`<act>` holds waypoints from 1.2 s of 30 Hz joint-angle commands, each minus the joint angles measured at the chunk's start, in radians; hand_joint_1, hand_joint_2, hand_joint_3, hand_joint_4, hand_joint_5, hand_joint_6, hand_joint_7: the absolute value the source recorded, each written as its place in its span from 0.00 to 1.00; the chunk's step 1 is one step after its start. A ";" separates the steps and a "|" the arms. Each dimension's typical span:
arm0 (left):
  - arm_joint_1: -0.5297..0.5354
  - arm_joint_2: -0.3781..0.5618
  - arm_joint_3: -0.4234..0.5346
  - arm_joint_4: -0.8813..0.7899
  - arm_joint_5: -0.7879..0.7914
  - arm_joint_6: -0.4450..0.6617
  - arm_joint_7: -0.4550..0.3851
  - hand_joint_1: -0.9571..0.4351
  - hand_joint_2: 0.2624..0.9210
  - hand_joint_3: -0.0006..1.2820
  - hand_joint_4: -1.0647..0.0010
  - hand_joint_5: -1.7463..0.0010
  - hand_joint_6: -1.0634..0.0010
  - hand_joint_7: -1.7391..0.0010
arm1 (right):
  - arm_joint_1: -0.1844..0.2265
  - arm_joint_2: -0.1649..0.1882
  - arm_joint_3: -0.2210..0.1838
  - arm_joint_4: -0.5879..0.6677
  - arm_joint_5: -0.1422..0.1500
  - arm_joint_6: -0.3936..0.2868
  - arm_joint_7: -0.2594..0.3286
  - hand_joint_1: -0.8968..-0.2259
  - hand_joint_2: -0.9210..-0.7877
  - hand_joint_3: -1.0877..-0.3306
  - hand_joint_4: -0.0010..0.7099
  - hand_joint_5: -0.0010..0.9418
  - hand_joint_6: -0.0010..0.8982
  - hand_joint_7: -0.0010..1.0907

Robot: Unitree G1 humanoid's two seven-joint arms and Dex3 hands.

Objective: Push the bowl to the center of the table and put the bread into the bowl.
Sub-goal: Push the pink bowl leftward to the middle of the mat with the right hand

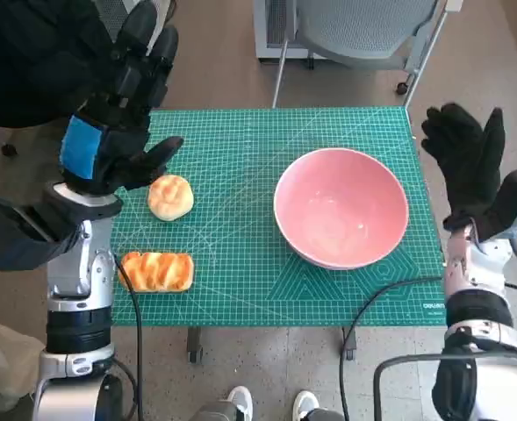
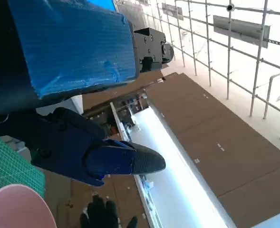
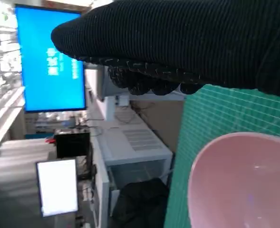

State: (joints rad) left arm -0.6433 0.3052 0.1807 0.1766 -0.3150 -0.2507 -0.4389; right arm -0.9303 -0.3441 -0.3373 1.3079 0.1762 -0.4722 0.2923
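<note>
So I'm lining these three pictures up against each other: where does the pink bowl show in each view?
Head view: the pink bowl sits right of centre on the green cutting mat, beside the right hand.
Left wrist view: only a slice of its rim shows in the lower left corner.
Right wrist view: it fills the lower right, under the glove.
Shared landmark: the green cutting mat, seen in all three.
</note>
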 commanded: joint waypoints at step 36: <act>0.047 0.038 0.018 -0.068 0.015 0.035 0.008 0.28 1.00 0.28 1.00 1.00 1.00 0.93 | 0.072 0.058 -0.054 0.025 -0.022 0.110 -0.008 0.35 0.00 0.27 0.33 0.01 0.34 0.04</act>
State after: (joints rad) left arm -0.6071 0.3259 0.1919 0.1295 -0.3088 -0.2211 -0.4330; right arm -0.8846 -0.3024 -0.3901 1.3179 0.1564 -0.3849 0.2883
